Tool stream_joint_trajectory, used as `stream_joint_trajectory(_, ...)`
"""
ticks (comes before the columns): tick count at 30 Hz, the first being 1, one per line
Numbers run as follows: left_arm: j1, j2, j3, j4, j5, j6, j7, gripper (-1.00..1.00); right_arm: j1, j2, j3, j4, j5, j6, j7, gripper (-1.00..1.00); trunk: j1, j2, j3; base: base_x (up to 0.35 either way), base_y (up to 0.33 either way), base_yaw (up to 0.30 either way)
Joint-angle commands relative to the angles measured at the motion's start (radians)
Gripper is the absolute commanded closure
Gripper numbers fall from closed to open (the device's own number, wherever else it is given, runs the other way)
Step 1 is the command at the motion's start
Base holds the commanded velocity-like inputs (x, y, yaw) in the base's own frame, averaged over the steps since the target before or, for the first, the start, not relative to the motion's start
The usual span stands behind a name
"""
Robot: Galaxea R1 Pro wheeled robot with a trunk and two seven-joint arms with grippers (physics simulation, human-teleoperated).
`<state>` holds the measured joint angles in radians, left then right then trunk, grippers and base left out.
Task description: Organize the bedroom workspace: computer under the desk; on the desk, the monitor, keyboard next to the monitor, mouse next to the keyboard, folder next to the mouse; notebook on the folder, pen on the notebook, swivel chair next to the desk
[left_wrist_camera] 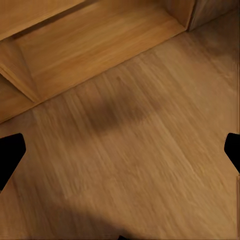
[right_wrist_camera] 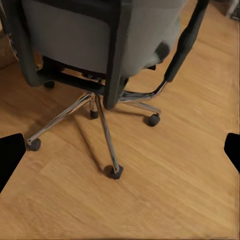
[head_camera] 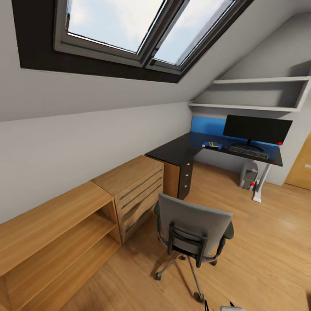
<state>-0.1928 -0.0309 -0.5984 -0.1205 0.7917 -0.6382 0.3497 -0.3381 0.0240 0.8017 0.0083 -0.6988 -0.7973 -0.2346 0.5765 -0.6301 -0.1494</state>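
**Attic bedroom: chair stands apart from the corner desk**

No brand, label or writing can be read anywhere.

The grey swivel chair (head_camera: 193, 231) stands on the wooden floor (head_camera: 268, 242) in the near middle, its back toward the camera, on a chrome five-star base with black castors (right_wrist_camera: 116, 172); it is well apart from the desk. The dark L-shaped desk (head_camera: 181, 151) sits in the far right corner. On it stands a black monitor (head_camera: 257, 129), with a keyboard (head_camera: 249, 151) just in front and a small blue object (head_camera: 211, 145), too small to identify, to its left. A grey computer tower (head_camera: 249, 174) stands on the floor under the desk.

The left gripper (left_wrist_camera: 120, 150) hangs over bare floor beside a wooden shelf unit (left_wrist_camera: 95, 45), fingers spread wide. The right gripper (right_wrist_camera: 120, 150), likewise spread, faces the chair's base.
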Motion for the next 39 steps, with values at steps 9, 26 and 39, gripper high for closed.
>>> stream_joint_trajectory(9, 0.0, 0.0, -0.01, -0.001, 0.001, -0.001, 0.008, -1.0, -0.001, 0.001, 0.008, 0.001, 0.001, 0.0, -0.009, -1.0, 0.0, -0.001, -0.002, 0.051, 0.094, -0.299)
stream_joint_trajectory(26, 0.0, 0.0, -0.014, -0.001, 0.0, -0.001, 0.008, -1.0, -0.001, 0.001, 0.008, 0.001, 0.001, 0.0, -0.009, -1.0, 0.0, -0.001, -0.002, 0.206, 0.236, -0.299)
stream_joint_trajectory(39, 0.0, 0.0, -0.015, -0.001, -0.002, -0.001, 0.008, -1.0, -0.001, 0.001, 0.008, 0.001, 0.001, 0.0, -0.009, -1.0, 0.0, -0.001, -0.002, 0.177, 0.191, -0.299)
